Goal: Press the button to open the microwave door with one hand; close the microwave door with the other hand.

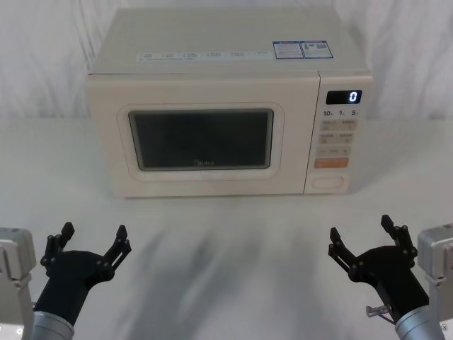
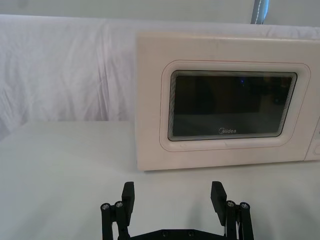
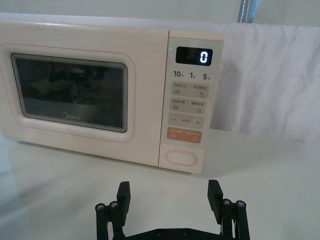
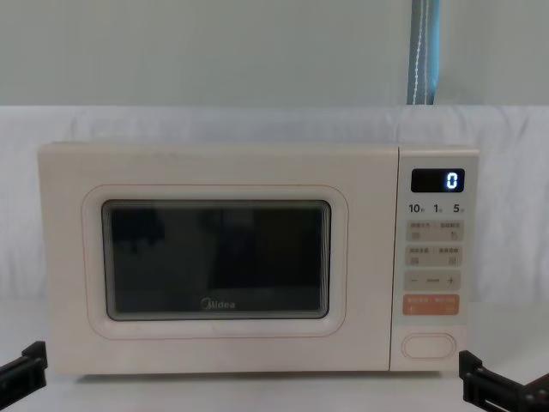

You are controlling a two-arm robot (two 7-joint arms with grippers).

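Head view: one microwave [image 1: 226, 106], door [image 1: 202, 138] shut, one oval button [image 1: 330, 181]; left pincer [image 1: 94, 239] and right pincer [image 1: 362, 233] wide, empty.

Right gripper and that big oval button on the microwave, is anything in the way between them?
Nothing. In the head view, only bare white table lies between the open right gripper and the button. The right wrist view shows the same empty stretch.
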